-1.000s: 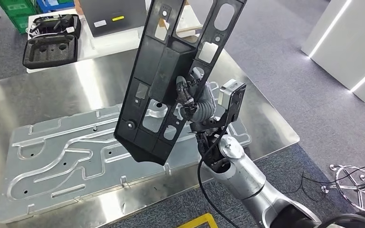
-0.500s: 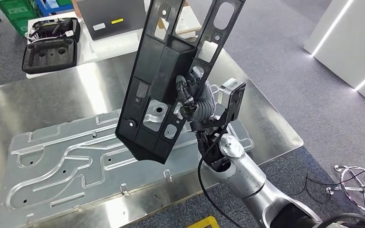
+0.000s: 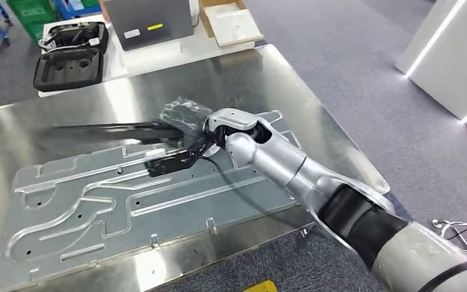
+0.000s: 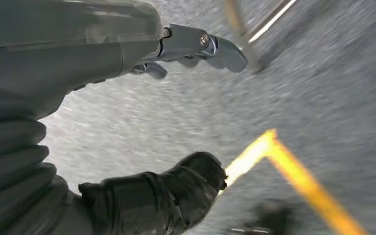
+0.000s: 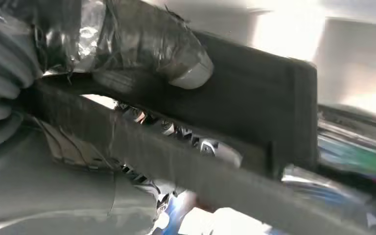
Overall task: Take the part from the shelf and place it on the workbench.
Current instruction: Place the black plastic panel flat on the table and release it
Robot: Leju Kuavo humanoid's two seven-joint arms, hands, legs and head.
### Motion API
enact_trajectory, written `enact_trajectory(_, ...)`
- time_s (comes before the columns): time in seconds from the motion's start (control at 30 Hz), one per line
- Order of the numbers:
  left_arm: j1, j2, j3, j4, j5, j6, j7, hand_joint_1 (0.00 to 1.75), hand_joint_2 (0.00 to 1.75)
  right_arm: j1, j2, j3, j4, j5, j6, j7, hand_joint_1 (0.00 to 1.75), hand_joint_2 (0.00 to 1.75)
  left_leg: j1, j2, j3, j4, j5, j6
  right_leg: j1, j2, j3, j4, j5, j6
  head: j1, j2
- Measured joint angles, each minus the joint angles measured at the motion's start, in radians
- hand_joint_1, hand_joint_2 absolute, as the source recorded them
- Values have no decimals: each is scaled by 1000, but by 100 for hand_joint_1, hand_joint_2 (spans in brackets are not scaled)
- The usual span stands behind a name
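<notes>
The black plastic part (image 3: 118,127) is held steeply tilted, edge-on to the camera, low over the steel workbench (image 3: 280,79), its long end reaching to the left. My right hand (image 3: 185,117) grips it at its right end, blurred in the head view. Whether the part touches the surface I cannot tell. In the right wrist view the taped thumb (image 5: 176,54) presses on top of the part (image 5: 254,93) and the fingers curl under it. My left hand (image 4: 78,49) hangs over grey carpet, fingers apart, holding nothing.
A grooved aluminium plate (image 3: 97,194) covers the bench's near half, under the part. Behind the bench a white table carries a black foam case (image 3: 67,64), a grey box (image 3: 149,21) and a cardboard box (image 3: 228,21). Yellow floor tape (image 4: 293,166) runs below the left hand.
My right arm has swung forward and down, turning the part from broad face towards the camera to edge-on and steeply tilted over the plate. The camera has shifted slightly.
</notes>
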Motion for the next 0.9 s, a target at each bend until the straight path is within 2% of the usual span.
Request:
enact_trajectory(0.07, 8, 0, 0, 0, -5, 0, 0, 0, 175, -49, -19, 54, 127, 266, -42, 2, 175, 175, -1, -16, -12, 4, -1, -10, -1, -13, 0, 3, 20, -24, 1, 0)
enact_trajectory(0.1, 17, 2, 0, 0, -8, 1, 1, 0, 175, -78, -27, 78, 181, 310, -48, 10, 175, 175, 0, -9, -19, 15, -9, -14, -3, -14, -1, 2, 24, -31, 1, 0)
enact_trajectory(0.13, 25, 5, -1, 0, -10, 2, 3, 0, 175, -107, -34, 100, 227, 303, -50, 19, 175, 175, 0, 1, -32, 36, -26, -17, -4, -10, -1, 0, 28, -35, 0, 0)
enact_trajectory(0.17, 30, 8, -1, 0, -13, 3, 4, 0, 175, -132, -41, 121, 268, 255, -51, 27, 175, 175, 1, 13, -52, 80, -50, -19, -3, -5, -1, -1, 31, -38, -1, 0)
enact_trajectory(0.23, 26, 10, -1, 1, -15, 6, 6, 0, 175, -157, -54, 157, 333, 89, -51, 34, 175, 175, 2, 25, -112, 204, -100, -22, 0, 0, 2, -1, 30, -38, -1, 0)
enact_trajectory(0.27, 24, 10, -1, 1, -16, 6, 6, 0, 175, -161, -59, 172, 358, 11, -52, 35, 175, 175, 1, 27, -144, 257, -115, -20, 4, 4, 4, -1, 29, -39, -1, 0)
enact_trajectory(0.3, 22, 10, -1, 1, -17, 7, 6, 0, 175, -163, -63, 186, 381, -42, -54, 34, 175, 175, -2, 27, -164, 276, -110, -14, 8, 9, 6, -1, 27, -39, -1, 0)
enact_trajectory(0.33, 22, 10, -1, 1, -17, 7, 7, 0, 175, -167, -65, 199, 404, -72, -57, 33, 175, 175, -6, 26, -167, 258, -86, -3, 12, 15, 9, -1, 24, -40, -2, 0)
enact_trajectory(0.4, 20, 10, -1, 1, -18, 7, 8, 0, 175, -184, -67, 227, 449, -85, -62, 32, 175, 175, -21, 25, -121, 120, 4, 35, 21, 25, 21, -5, 18, -42, -1, 0)
enact_trajectory(0.43, 18, 11, -1, 1, -18, 8, 8, 0, 175, -193, -70, 238, 469, -88, -64, 32, 175, 175, -29, 24, -96, 56, 36, 52, 23, 27, 28, -10, 16, -41, -1, 0)
enact_trajectory(0.47, 16, 12, -1, 1, -19, 8, 8, 0, 175, -199, -74, 247, 485, -90, -66, 33, 175, 175, -35, 24, -74, 8, 55, 66, 22, 28, 32, -17, 16, -40, -1, 0)
enact_trajectory(0.5, 15, 14, -1, 1, -19, 9, 8, 0, 175, -202, -78, 252, 498, -90, -68, 35, 175, 175, -39, 24, -64, -10, 57, 72, 18, 28, 36, -23, 17, -37, -1, 0)
enact_trajectory(0.57, 15, 15, -1, 1, -19, 10, 9, 0, 175, -206, -82, 259, 514, -90, -75, 36, 175, 175, -46, 24, -48, -28, 64, 76, 14, 28, 42, -33, 20, -30, -2, 0)
enact_trajectory(0.6, 16, 16, -1, 2, -19, 10, 10, 0, 175, -207, -85, 262, 521, -90, -80, 36, 175, 175, -43, 27, -40, -43, 71, 73, 15, 29, 45, -36, 18, -27, -2, 0)
enact_trajectory(0.67, 16, 16, -1, 2, -20, 12, 10, 0, 175, -210, -91, 269, 537, -88, -92, 35, 175, 175, -35, 34, -16, -80, 85, 67, 20, 29, 36, -11, -3, -18, -1, 0)
enact_trajectory(0.7, 14, 15, -1, 2, -21, 13, 9, 0, 175, -211, -94, 272, 545, -84, -101, 36, 175, 175, -32, 36, -9, -93, 91, 64, 21, 29, 16, 31, -28, -13, 0, 0)
enact_trajectory(0.77, 9, 14, -1, 2, -21, 15, 8, 0, 175, -209, -96, 279, 559, -69, -128, 39, 175, 175, -32, 36, -9, -94, 92, 66, 17, 28, -42, 147, -78, -2, 1, 0)
enact_trajectory(0.8, 9, 12, -1, 2, -21, 15, 7, 0, 175, -207, -97, 281, 565, -58, -146, 41, 175, 175, -30, 36, -12, -89, 91, 64, 12, 28, -66, 189, -87, 4, 2, 0)
enact_trajectory(0.83, 11, 11, -1, 2, -21, 15, 6, 0, 175, -206, -98, 284, 569, -48, -162, 44, 175, 175, -28, 36, -16, -81, 87, 62, 6, 27, -73, 198, -78, 11, 2, 0)
enact_trajectory(0.87, 12, 9, -1, 2, -21, 16, 6, 0, 175, -206, -99, 286, 573, -39, -177, 47, 175, 175, -24, 36, -22, -70, 83, 56, 0, 25, -64, 173, -54, 20, 2, 0)
enact_trajectory(0.9, 13, 8, -1, 2, -21, 17, 6, 0, 175, -207, -99, 287, 577, -30, -191, 49, 175, 175, -19, 36, -29, -55, 76, 49, -7, 23, -38, 116, -23, 29, 2, 0)
